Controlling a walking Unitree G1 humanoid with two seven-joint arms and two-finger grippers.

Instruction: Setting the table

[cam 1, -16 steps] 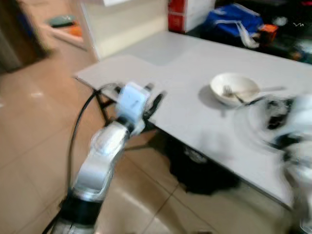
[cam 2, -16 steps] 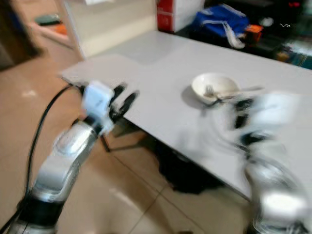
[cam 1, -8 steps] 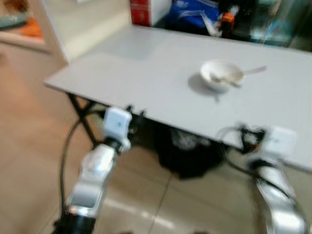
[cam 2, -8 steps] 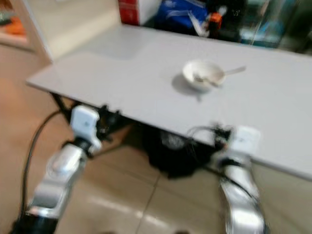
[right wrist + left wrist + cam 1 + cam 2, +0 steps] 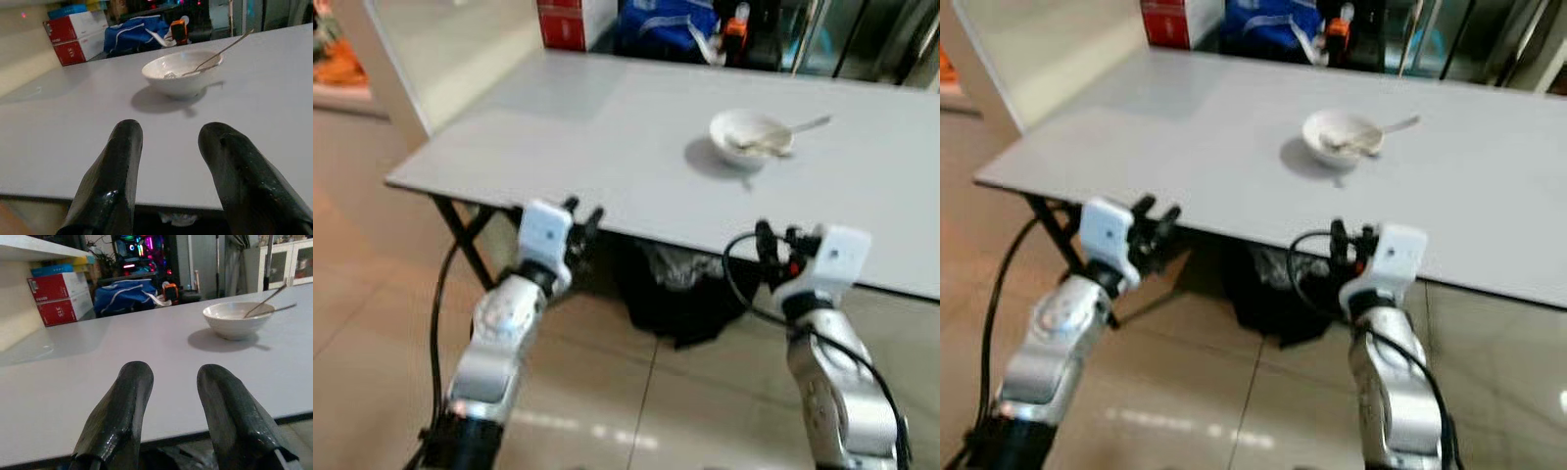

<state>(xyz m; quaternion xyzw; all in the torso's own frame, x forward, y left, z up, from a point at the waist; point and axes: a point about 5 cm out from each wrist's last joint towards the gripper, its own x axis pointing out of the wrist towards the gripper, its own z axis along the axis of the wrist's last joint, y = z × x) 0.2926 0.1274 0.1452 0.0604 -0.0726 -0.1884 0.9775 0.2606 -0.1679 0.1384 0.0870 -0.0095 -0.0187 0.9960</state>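
A white bowl (image 5: 751, 133) sits on the grey table (image 5: 607, 157), toward the upper middle of the head view and a little right of centre, well back from the near edge. Two thin utensils (image 5: 215, 51) lean inside it, their handles sticking out over the rim toward the right; I cannot tell for sure what kind each one is. The bowl casts a soft shadow on the tabletop on its left side.

Both arms are raised in front of the table's near edge, neither one touching the bowl. The left gripper (image 5: 582, 217) is in the lower left of the head view, right at the table's edge, its two black fingers (image 5: 117, 416) parted with a clear gap and nothing between them. The right gripper (image 5: 771, 240) is in the lower right, also just at the edge, roughly in line with the bowl; its fingers (image 5: 110, 181) are spread apart too and hold nothing. A black cable (image 5: 739, 274) loops beside the right wrist, and another (image 5: 438, 323) runs along the left arm.

Under the table lies a dark bag (image 5: 680, 299) on the tan tiled floor (image 5: 372, 294), and a black folding leg (image 5: 460, 230) shows at the left. Behind the far edge of the table, at the top of the frame, stand a red and white box (image 5: 563, 20), a blue bag (image 5: 666, 24) and a small orange object (image 5: 736, 18).
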